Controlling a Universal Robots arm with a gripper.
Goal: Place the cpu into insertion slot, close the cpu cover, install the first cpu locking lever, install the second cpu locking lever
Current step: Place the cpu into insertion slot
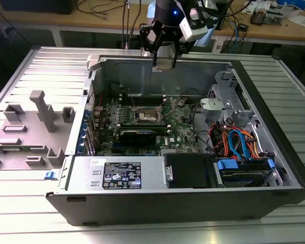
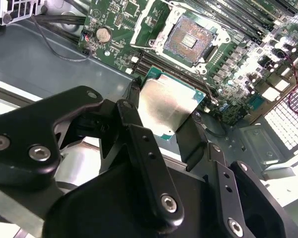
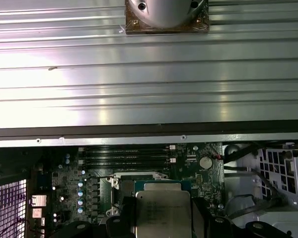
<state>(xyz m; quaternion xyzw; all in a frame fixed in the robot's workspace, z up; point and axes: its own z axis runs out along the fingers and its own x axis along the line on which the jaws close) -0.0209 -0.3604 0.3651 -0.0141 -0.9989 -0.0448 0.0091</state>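
Note:
My gripper [image 2: 164,113] is shut on the cpu [image 2: 166,105], a small flat square chip with a silvery top, held by two opposite edges between the black fingers [image 2: 133,96]. The chip hangs above the green board, apart from it. The insertion slot [image 2: 188,37] lies uncovered a short way beyond the chip, its dark pin field showing inside a silvery metal frame. In the first wrist view the cpu [image 3: 164,212] sits just in front of the insertion slot [image 3: 139,182]. In the exterior view the gripper [image 1: 163,60] hovers over the case's back wall, above and behind the insertion slot [image 1: 146,115]. I cannot tell the cpu cover apart from the socket frame.
An open computer case [image 1: 274,152] lies on a ribbed metal table. A long black graphics card [image 1: 137,136] sits just in front of the socket, and memory slots [image 2: 238,20] run beside it. Drive bays with orange and blue cables [image 1: 239,145] stand at the exterior view's right, and a grey fixture [image 1: 40,109] at its left.

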